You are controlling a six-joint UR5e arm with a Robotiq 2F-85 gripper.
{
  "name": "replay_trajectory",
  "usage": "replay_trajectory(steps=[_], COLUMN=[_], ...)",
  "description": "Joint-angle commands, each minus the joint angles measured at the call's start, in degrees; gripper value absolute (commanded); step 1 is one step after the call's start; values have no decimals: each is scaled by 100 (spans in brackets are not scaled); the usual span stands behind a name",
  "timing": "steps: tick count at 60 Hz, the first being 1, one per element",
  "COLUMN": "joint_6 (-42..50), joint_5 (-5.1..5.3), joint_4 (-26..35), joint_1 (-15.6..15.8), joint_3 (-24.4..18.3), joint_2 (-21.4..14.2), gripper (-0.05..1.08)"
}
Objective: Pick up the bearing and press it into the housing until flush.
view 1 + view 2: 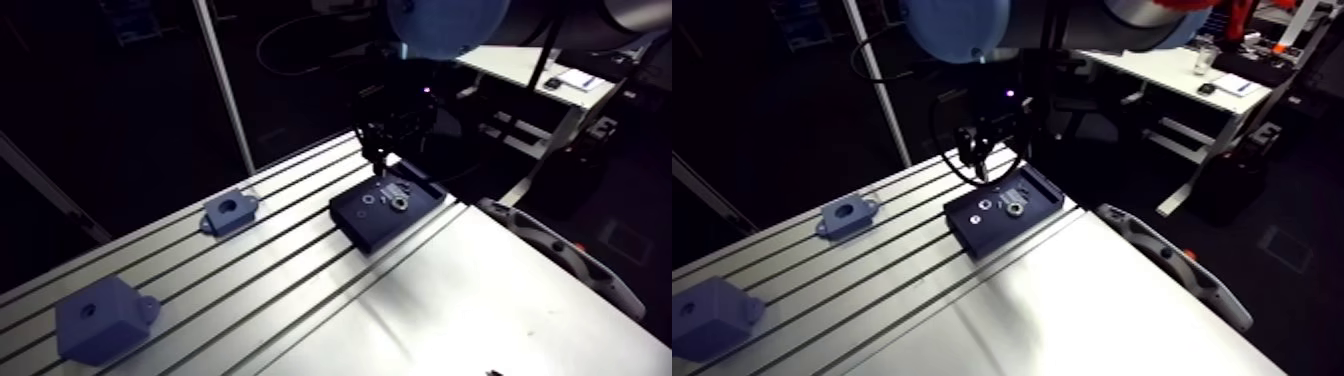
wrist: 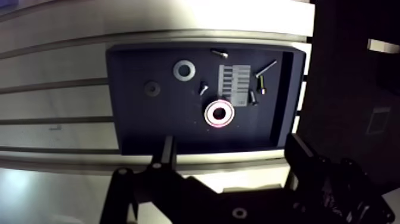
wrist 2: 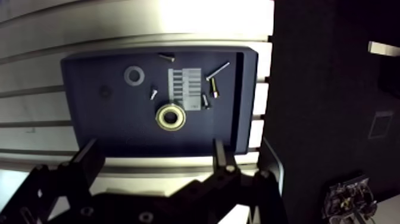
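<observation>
The bearing (image 3: 171, 117), a metal ring with a dark bore, lies flat in a dark tray (image 3: 89, 119) on the slotted table. In the wrist view my gripper (image 3: 155, 156) hovers above the tray's near edge. It is open, with nothing between the fingers (image 3: 89, 158), and the bearing lies just ahead of the gap. In the arm view the gripper (image 1: 385, 155) hangs over the tray (image 1: 360, 225). A grey-blue housing (image 1: 230, 211) with a round bore sits on the table to the tray's left. A larger grey-blue block (image 1: 100, 315) stands farther left, near the front.
A flat washer (image 3: 134, 75), a small dark ring (image 2: 152, 88), several screws and pins (image 3: 218, 71) and a ribbed label (image 3: 185, 88) also lie in the tray. A pale curved object (image 1: 560, 255) rests at the table's right edge.
</observation>
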Motion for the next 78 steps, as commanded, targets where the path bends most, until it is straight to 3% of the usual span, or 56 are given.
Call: replay_trajectory(steps=[1,29,78], joint_6=[45,84,118], joint_5=[-1,-1,26], joint_4=[-230,-519,-919], joint_1=[-47,-100,-108], joint_3=[110,188,409], joint_2=[132,426,630], gripper=[4,20,33])
